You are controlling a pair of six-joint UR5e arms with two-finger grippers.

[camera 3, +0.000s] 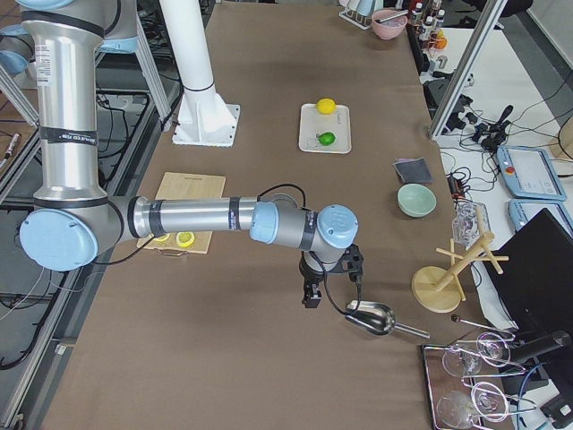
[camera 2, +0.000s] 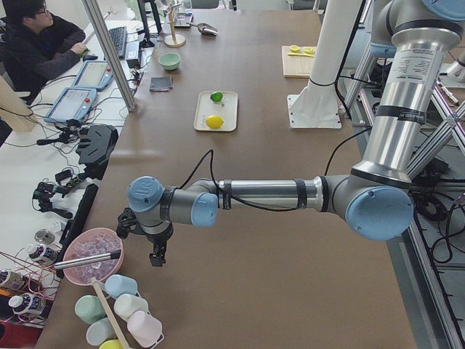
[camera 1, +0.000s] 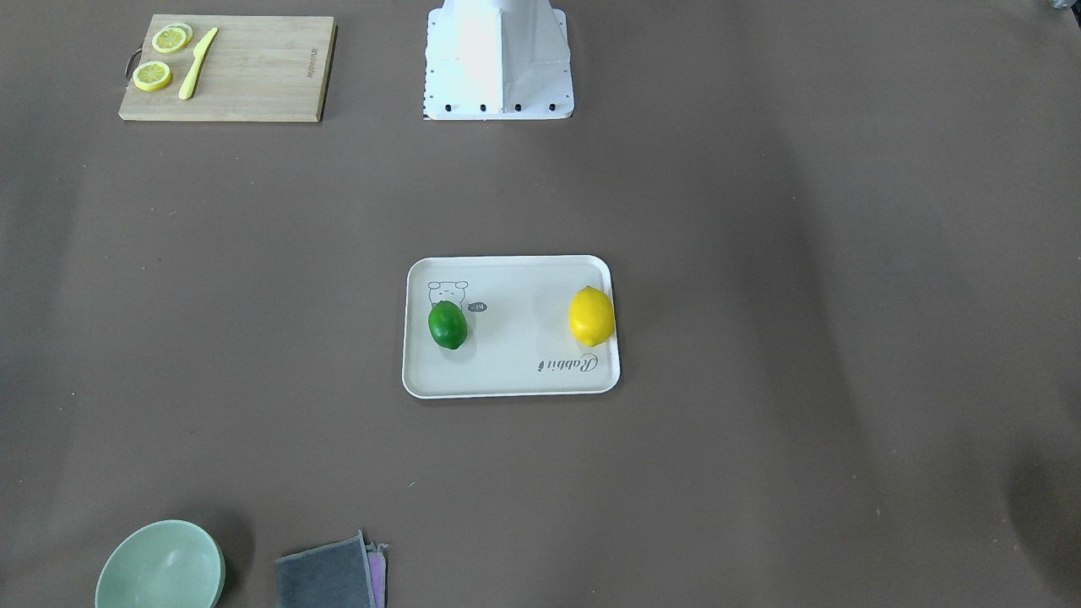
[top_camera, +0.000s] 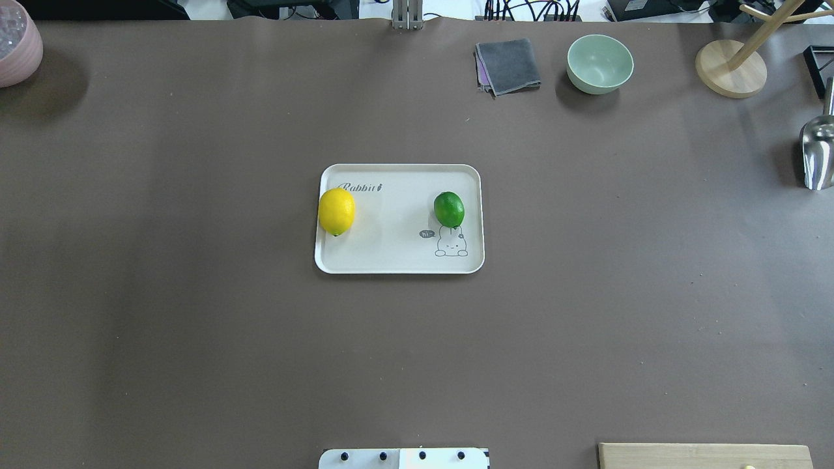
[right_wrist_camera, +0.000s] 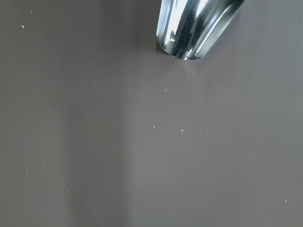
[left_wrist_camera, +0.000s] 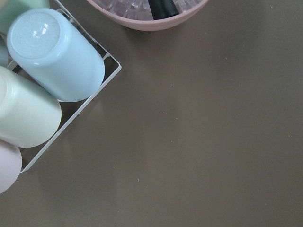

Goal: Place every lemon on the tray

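Observation:
The cream-white tray (camera 1: pixel 515 338) lies mid-table, also in the overhead view (top_camera: pixel 397 228). The yellow lemon (top_camera: pixel 336 210) rests on it at its edge toward my left side. The dark green lemon (top_camera: pixel 449 208) rests on it by the bear drawing. Both arms are far from the tray. My left gripper (camera 2: pixel 156 256) hangs over the table's left end, next to a pink bowl. My right gripper (camera 3: pixel 310 296) hangs over the right end, next to a metal scoop. Both show only in side views, so I cannot tell their state.
A bamboo cutting board (camera 1: pixel 253 76) with lemon slices (camera 1: pixel 153 75) and a yellow knife (camera 1: pixel 197 63) lies near the robot base (camera 1: pixel 498 59). A green bowl (top_camera: pixel 599 63), grey cloth (top_camera: pixel 508 65), wooden stand (top_camera: pixel 730 68), metal scoop (top_camera: pixel 818 153), pink ice bowl (top_camera: pixel 16 49) and cup rack (left_wrist_camera: pixel 52 61) ring the table.

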